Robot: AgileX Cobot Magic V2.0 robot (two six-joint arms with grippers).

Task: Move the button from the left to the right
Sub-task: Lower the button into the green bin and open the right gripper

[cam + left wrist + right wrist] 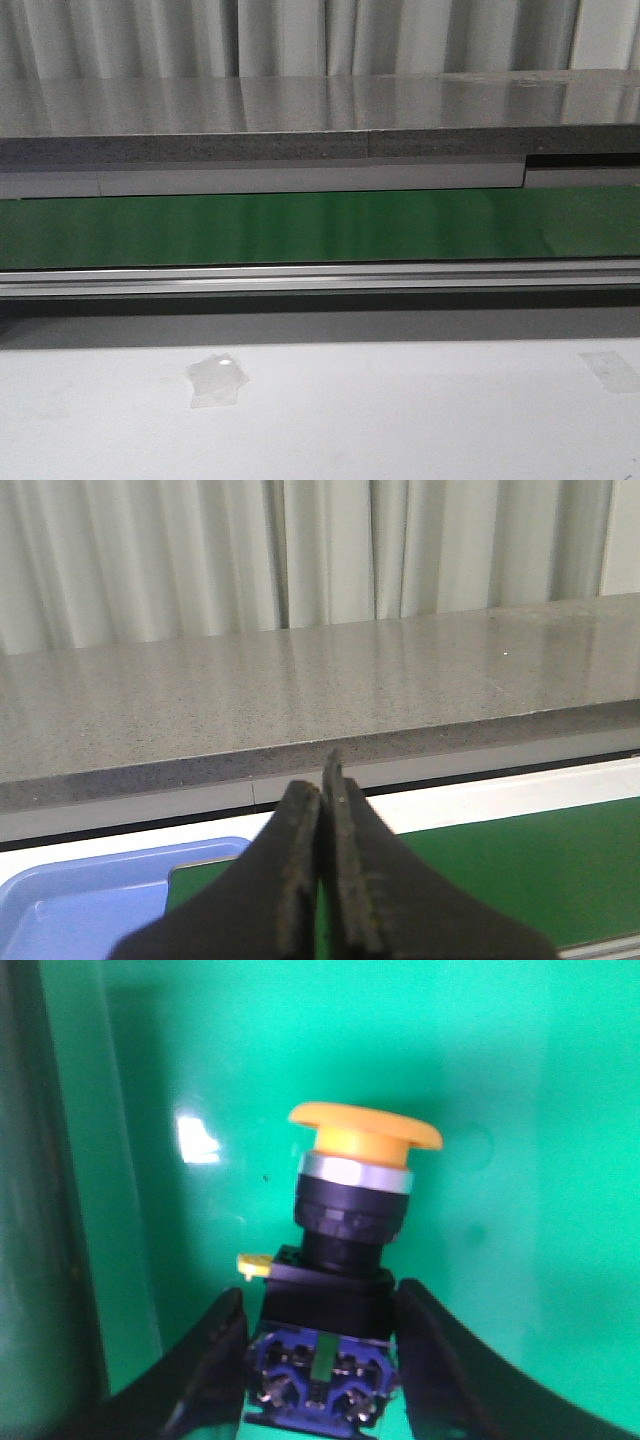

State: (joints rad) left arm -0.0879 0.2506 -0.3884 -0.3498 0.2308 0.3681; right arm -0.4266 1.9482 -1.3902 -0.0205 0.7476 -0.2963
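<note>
Pinching the button by its black body, the right end effector has a finger on each side, over a green surface, yellow cap pointing away from the wrist. Left end effector is pressed together on nothing, above a blue tray beside a green belt
</note>
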